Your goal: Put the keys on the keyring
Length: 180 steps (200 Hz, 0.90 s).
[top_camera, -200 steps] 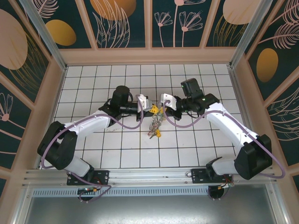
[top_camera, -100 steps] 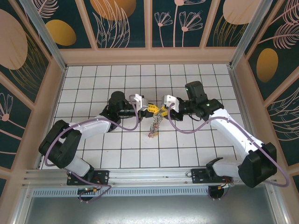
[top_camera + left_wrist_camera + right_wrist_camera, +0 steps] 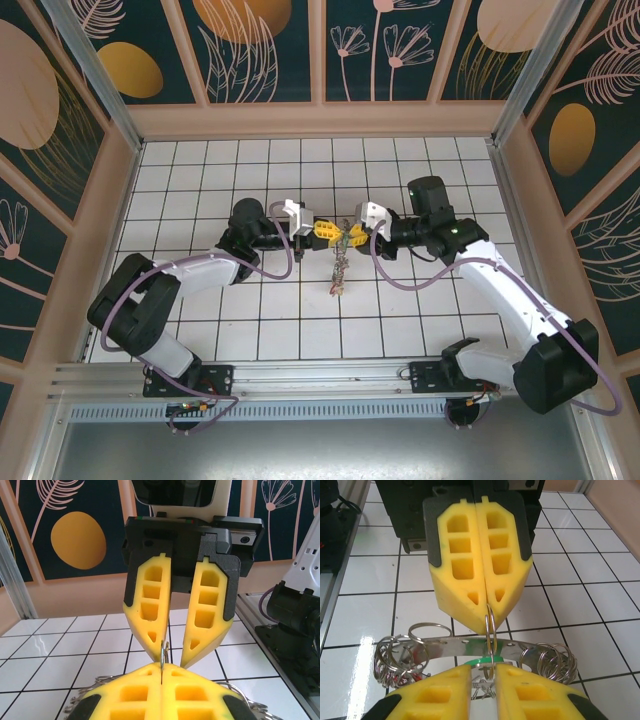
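My left gripper (image 3: pixel 322 229) and right gripper (image 3: pixel 350 236) meet tip to tip over the table's middle. The left gripper (image 3: pixel 162 666) is shut on a small split ring (image 3: pixel 163 651). That split ring (image 3: pixel 490 630) runs down into the narrow gap of my right gripper (image 3: pixel 484 669), whose fingers stand slightly apart around it. Behind the ring curves the keyring (image 3: pixel 445 646), a flat metal band with holes. A green tag (image 3: pixel 487 660) shows at it. The keys (image 3: pixel 340 268) hang in a thin bunch below the grippers.
Clusters of loose split rings hang on the band at its left (image 3: pixel 395 655) and right (image 3: pixel 547 662). White tiled table (image 3: pixel 420 310) with raised walls at the back, left and right; purple cables (image 3: pixel 400 280) loop along both arms.
Both grippers have risen a little, carrying the bunch up so it hangs narrower. The right gripper's jaws have parted a little.
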Each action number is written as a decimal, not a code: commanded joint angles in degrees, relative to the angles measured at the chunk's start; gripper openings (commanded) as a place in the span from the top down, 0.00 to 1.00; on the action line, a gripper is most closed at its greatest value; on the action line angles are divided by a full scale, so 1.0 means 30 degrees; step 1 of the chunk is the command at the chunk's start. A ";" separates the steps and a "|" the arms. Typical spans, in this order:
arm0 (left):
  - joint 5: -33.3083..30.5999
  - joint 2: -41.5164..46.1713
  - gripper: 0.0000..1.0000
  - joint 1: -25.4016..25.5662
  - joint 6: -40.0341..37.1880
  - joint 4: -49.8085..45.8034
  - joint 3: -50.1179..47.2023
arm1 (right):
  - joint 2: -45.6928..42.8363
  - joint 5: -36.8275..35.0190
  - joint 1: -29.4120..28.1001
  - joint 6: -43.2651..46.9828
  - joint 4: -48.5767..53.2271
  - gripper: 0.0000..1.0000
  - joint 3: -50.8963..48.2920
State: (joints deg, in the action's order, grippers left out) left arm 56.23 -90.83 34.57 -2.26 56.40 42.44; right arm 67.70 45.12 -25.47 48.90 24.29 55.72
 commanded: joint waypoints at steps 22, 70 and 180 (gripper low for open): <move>0.0560 -0.0127 1.00 0.0123 0.0094 0.1641 0.0100 | 0.0812 0.1094 0.0149 -0.0423 -0.0024 1.00 0.0493; 0.0695 -0.0266 1.00 0.0126 0.0048 0.2197 0.0125 | 0.2291 0.1643 0.0229 -0.1713 0.0733 1.00 0.1233; 0.0887 -0.1062 1.00 0.0194 0.0822 0.3996 0.0020 | -0.0053 -0.0725 0.0551 0.1011 0.0857 0.69 0.1089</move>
State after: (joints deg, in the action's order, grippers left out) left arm 56.95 -93.60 34.74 -0.30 63.37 41.78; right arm 71.61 46.24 -24.12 47.66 26.96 58.83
